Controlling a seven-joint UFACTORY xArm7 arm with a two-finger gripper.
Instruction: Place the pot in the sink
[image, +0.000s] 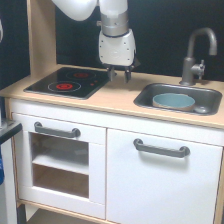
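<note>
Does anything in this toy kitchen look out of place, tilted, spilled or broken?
Nothing stands out. The small round grey-blue pot sits upright inside the dark grey rectangular metal sink. The white robot gripper hangs above the wooden counter, holding nothing, with its fingers apart. No spill or damage shows.

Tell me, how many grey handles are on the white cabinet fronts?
2: one handle above the glass oven door on the exterior view's left, another handle on the right door under the sink.

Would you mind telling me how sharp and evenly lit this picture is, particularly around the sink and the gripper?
The exterior view is soft and blocky throughout; the gripper fingers are soft, but the gap between them is visible. The sink basin is dark, yet the pot inside shows clearly. Lighting is even, without strong glare on the countertop.
</note>
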